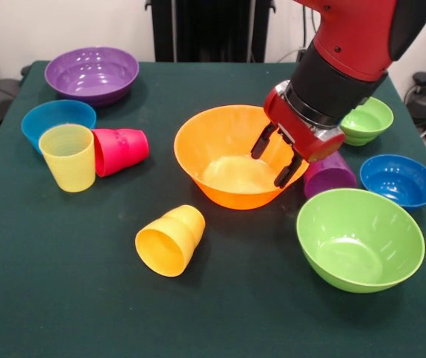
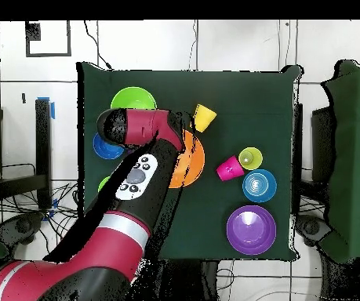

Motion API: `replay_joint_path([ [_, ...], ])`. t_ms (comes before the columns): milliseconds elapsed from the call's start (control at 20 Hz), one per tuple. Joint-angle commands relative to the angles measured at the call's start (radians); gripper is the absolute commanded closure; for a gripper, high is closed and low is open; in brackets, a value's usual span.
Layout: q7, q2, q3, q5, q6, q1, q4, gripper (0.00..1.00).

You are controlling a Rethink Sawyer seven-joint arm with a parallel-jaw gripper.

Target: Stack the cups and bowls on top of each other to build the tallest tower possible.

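Note:
The large orange bowl (image 1: pixel 224 160) stands upright and empty at the table's middle; in the overhead view (image 2: pixel 194 166) the arm partly covers it. My gripper (image 1: pixel 276 155) is open and empty at the bowl's right rim, one finger over the inside and one at the rim. The purple cup (image 1: pixel 332 173) lies on its side just to the right of the gripper. The yellow-orange cup (image 1: pixel 170 240) lies on its side in front of the orange bowl. The pale yellow cup (image 1: pixel 68 156) stands upright at the left, next to the red-pink cup (image 1: pixel 119 151), which lies on its side.
The large green bowl (image 1: pixel 359 239) is at the front right, with a small blue bowl (image 1: pixel 399 179) and the small green bowl (image 1: pixel 367 119) behind it. The large purple bowl (image 1: pixel 92 74) is at the back left, with the other small blue bowl (image 1: pixel 57 118) before it.

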Motion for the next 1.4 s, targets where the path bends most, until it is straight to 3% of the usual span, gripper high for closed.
replay_joint_path([
  [50,0.017,0.011,0.071,-0.052,0.023,0.005,-0.013,0.0],
  [400,0.024,-0.034,0.07,-0.051,-0.001,0.025,0.041,0.0],
  [700,0.056,-0.126,0.04,-0.041,0.045,0.079,0.108,0.0],
  [900,0.072,-0.148,0.031,-0.032,0.064,0.094,0.118,0.0],
  [1150,0.094,-0.138,0.026,-0.019,0.084,0.105,0.109,0.0],
  [1400,0.142,-0.103,0.013,0.004,0.188,0.101,0.096,0.0],
])
